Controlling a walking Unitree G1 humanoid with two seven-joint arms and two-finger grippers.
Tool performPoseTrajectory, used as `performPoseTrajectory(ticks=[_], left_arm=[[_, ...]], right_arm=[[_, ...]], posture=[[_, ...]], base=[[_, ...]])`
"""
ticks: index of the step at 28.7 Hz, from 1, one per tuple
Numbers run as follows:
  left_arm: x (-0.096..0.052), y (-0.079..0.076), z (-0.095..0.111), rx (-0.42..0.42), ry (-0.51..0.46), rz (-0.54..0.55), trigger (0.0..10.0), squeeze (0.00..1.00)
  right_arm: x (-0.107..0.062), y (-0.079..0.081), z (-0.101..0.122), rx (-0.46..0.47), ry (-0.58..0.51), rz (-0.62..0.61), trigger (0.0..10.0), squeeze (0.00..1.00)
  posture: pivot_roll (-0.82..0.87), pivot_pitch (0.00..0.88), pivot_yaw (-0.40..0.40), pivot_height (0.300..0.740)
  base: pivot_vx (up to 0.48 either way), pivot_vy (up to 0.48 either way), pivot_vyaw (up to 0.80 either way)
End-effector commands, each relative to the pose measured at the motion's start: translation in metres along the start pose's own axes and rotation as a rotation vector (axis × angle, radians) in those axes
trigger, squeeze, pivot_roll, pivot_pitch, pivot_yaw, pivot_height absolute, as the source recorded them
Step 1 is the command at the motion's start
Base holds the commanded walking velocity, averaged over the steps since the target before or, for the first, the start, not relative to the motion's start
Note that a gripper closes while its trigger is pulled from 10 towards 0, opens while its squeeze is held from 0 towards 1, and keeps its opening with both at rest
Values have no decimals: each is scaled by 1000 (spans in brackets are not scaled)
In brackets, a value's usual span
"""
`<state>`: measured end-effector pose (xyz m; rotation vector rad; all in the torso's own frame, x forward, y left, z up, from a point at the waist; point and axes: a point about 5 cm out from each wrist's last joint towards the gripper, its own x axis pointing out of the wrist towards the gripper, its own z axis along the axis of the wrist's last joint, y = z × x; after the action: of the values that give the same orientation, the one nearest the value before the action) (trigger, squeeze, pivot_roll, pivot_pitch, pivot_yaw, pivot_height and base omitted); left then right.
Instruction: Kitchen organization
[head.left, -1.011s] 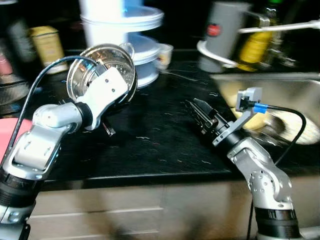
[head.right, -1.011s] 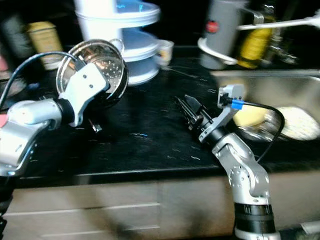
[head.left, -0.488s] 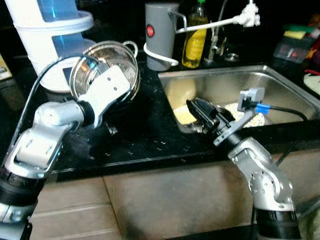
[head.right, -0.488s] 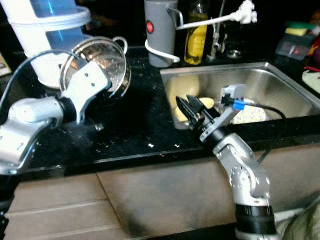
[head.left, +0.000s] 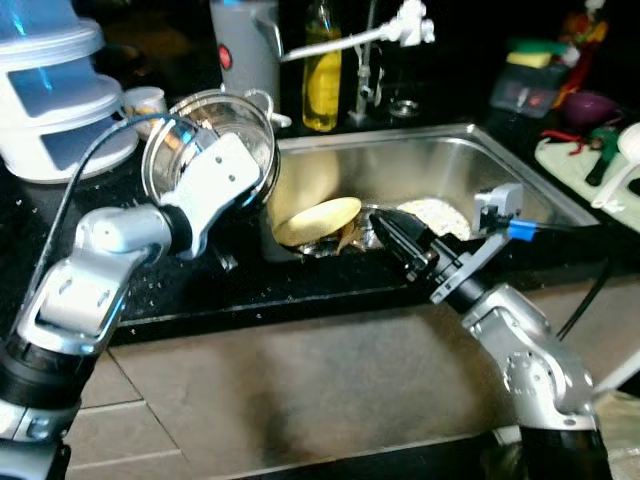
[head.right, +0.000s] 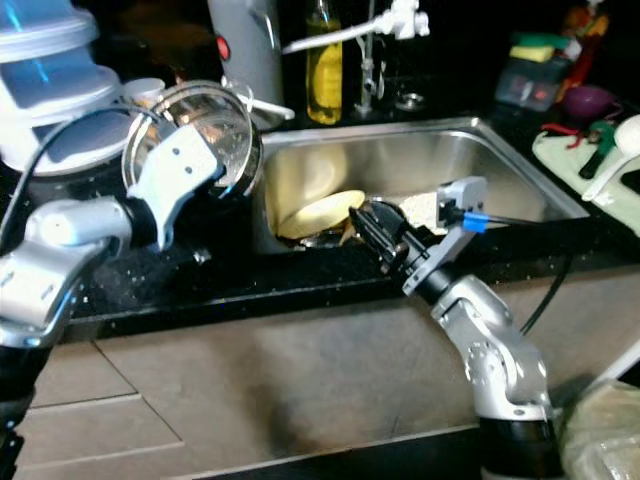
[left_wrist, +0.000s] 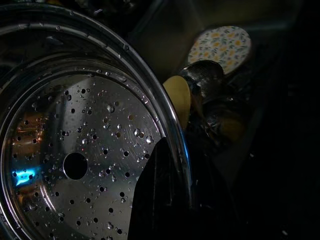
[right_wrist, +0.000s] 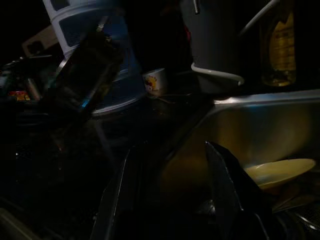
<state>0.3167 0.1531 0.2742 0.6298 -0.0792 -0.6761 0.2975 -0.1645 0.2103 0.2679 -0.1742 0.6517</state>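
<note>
Gripping steel strainer (head.left: 228, 140), left claw (head.left: 240, 190)

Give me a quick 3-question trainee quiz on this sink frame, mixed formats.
1. True or false: the left claw holds a perforated steel pot.
2. Which lies in the sink? A) yellow plate B) red kettle C) frying pan
3. Fill in: the right claw, fingers apart, hovers at the sink's front ____.

Key: 1 true; 2 A; 3 edge
</note>
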Motion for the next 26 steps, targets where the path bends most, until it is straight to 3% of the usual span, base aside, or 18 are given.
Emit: performPoseTrajectory(ticks=[1,11,18,26], left_arm=[[-1,8,0,17,-3,39,10000,0],[9,26,-7,8,-17,99,10000,0],[22,25,-7,-16,-55,106,10000,0],[27,29,-11,-15,-67,119,10000,0]], right_arm=[[5,6,0,-5,-7,11,10000,0],[5,1,-1,-7,-10,-40,10000,0],[6,-2,2,-16,-8,-62,10000,0],[7,2,0,-16,-10,-67,10000,0]], posture=[[-36,0,-29,740],[-46,0,-32,740],[-74,0,-28,740],[-93,0,-20,740]], base=[[0,0,0],[0,0,0],[0,0,0],[0,0,0]])
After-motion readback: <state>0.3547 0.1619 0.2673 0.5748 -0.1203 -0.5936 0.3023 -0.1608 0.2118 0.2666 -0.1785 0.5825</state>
